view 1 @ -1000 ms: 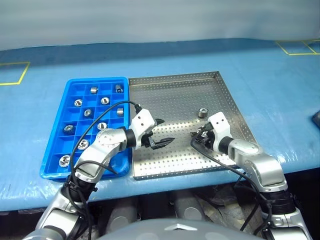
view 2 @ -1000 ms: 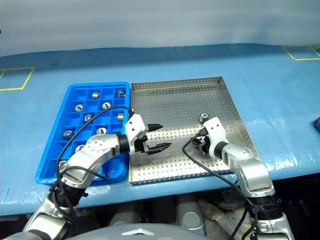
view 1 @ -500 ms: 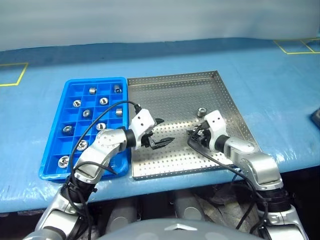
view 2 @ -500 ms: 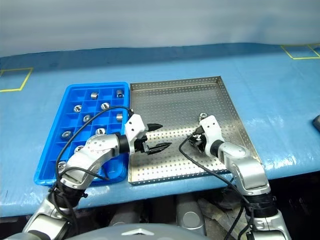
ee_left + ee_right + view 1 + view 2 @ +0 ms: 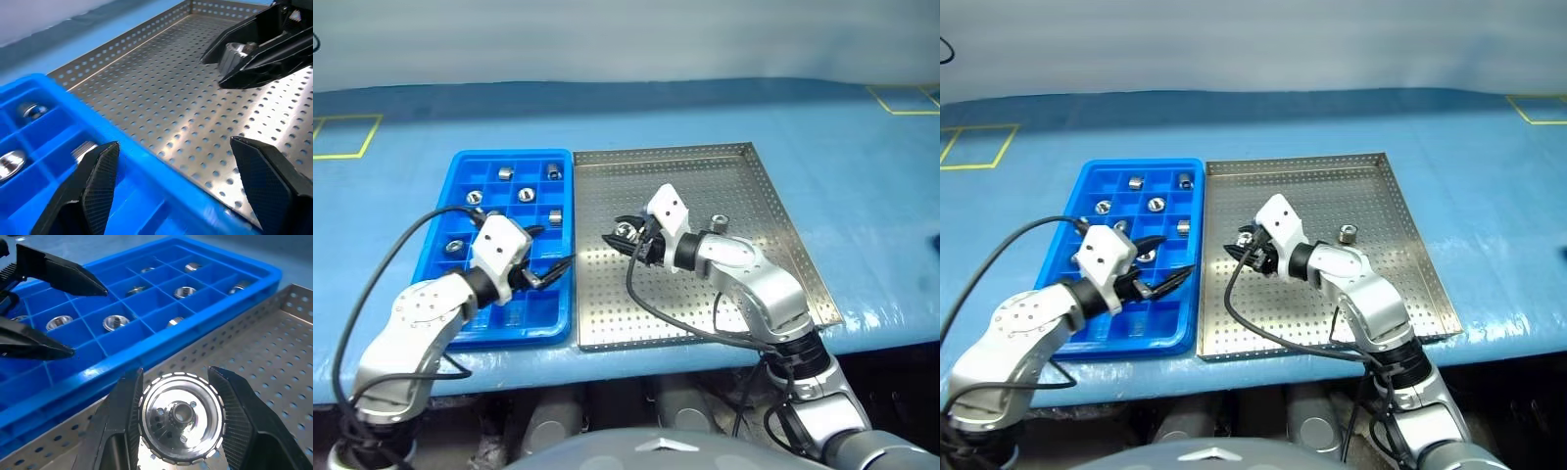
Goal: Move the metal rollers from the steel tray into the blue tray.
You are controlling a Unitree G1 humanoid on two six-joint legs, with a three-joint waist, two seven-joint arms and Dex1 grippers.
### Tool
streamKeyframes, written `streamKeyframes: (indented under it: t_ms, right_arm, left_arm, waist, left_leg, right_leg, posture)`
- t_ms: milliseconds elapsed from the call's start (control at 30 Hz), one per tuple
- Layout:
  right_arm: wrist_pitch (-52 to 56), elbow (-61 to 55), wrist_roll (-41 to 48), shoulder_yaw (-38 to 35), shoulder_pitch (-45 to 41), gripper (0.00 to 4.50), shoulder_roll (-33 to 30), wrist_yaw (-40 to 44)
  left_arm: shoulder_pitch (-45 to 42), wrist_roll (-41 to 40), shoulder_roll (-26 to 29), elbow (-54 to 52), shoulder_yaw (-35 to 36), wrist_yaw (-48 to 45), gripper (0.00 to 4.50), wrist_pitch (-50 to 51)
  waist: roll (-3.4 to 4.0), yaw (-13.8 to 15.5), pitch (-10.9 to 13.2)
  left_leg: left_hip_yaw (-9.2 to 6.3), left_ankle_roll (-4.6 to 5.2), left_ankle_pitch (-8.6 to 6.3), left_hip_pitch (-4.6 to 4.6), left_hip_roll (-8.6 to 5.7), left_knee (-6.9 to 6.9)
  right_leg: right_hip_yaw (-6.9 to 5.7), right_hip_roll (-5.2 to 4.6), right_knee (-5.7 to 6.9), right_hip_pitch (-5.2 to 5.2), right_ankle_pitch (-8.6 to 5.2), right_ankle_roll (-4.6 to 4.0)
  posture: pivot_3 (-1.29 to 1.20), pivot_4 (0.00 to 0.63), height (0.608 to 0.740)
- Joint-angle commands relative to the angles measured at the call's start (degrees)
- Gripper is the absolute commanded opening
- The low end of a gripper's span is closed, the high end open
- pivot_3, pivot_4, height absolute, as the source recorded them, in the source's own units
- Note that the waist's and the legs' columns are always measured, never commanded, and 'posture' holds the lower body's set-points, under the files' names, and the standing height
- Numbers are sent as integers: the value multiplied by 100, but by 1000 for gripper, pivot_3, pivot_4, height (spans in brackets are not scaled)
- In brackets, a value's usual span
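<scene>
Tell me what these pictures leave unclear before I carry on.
- Near compartments of the bright blue plastic grid tray: in the head views, hidden under the open left pincer and its arm, so the roller count is uncertain.
- Shiny silver metal roller clamped in the right pincer: its far end is hidden in the right wrist view.

The blue tray (image 5: 460, 328) lies left of the steel tray (image 5: 783, 245) — edges touching. Several metal rollers (image 5: 554, 216) sit in its compartments; one roller (image 5: 720, 224) rests on the steel tray's right half.
</scene>
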Motion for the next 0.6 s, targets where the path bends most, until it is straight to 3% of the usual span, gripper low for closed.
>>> streamKeyframes:
  t_ms: [33,367,600]
  right_arm:
    - [-278,207,14,287,-289,1729,244,256]
    - [-570,704,-23,949,-709,1729,751,884]
    - [-714,1057,-84,1311,-857,1729,1109,1198]
  left_arm:
    - [558,-135,67,-649,716,155,3963,246]
    - [2201,-213,-352,-1515,1908,450,3963,342]
    - [2794,-277,-639,-1786,2107,528,3963,252]
  waist:
    - [0,46,0]
    - [-3,386,-1]
    - [-4,546,-1]
  left_leg:
    - [0,-12,2,0,1,0]
    - [-39,-37,5,-9,-2,-4]
    - [-82,-65,17,-9,-1,-15]
  right_leg:
    - [-2,-2,-1,-1,-1,-2]
    - [-58,-6,-5,4,-29,-47]
    - [-98,-2,0,12,-58,-44]
  posture:
    - [-5,150,740]
    - [136,150,740]
    - [189,150,740]
